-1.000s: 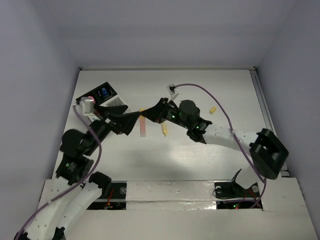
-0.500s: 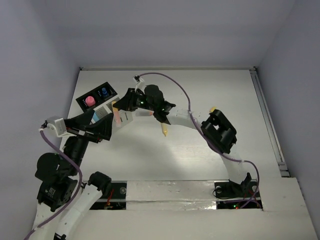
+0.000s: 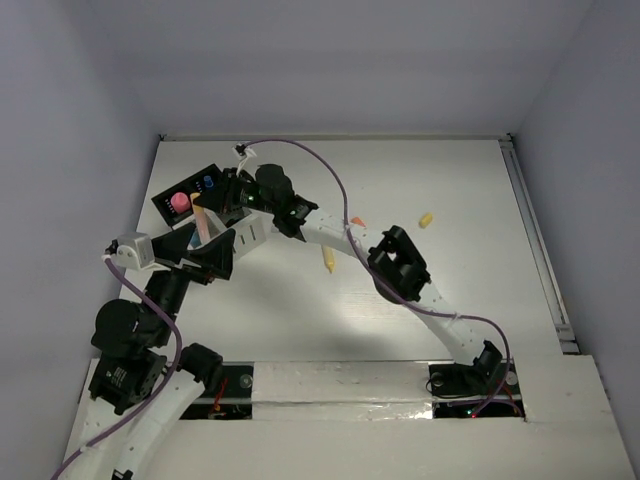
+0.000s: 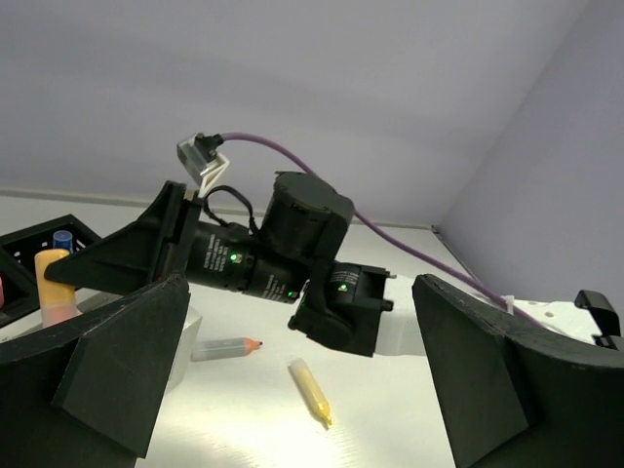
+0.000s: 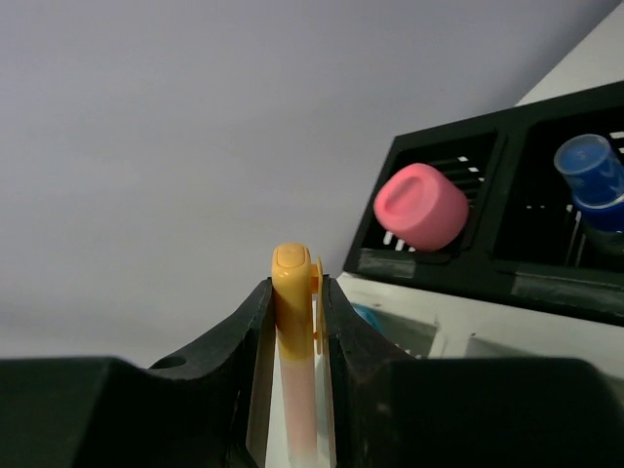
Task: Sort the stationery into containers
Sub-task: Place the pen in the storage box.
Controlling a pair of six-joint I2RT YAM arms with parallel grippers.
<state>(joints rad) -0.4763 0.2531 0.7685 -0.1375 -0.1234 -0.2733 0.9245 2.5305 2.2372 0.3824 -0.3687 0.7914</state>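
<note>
My right gripper [image 3: 212, 206] is shut on a pink highlighter with an orange cap [image 5: 294, 331] and holds it over the containers [image 3: 236, 238], a block of black and white compartments at the back left. One black compartment holds a pink-capped piece [image 5: 421, 205], the other a blue-capped bottle [image 5: 589, 166]. Something light blue [image 5: 365, 314] shows in a white compartment. My left gripper [image 3: 210, 262] stands open and empty just in front of the block. A yellow marker [image 4: 312, 392] and an orange-tipped marker [image 4: 226, 347] lie on the table.
A short yellow piece [image 3: 426, 219] lies at the back right of the table. The right arm [image 3: 398, 262] stretches diagonally across the middle, its purple cable [image 3: 300, 150] arching above. Walls close in the table on the left, back and right.
The right arm swung left from the table's middle to over the containers, carrying the highlighter. The left arm moved left and now sits lower left of the block.
</note>
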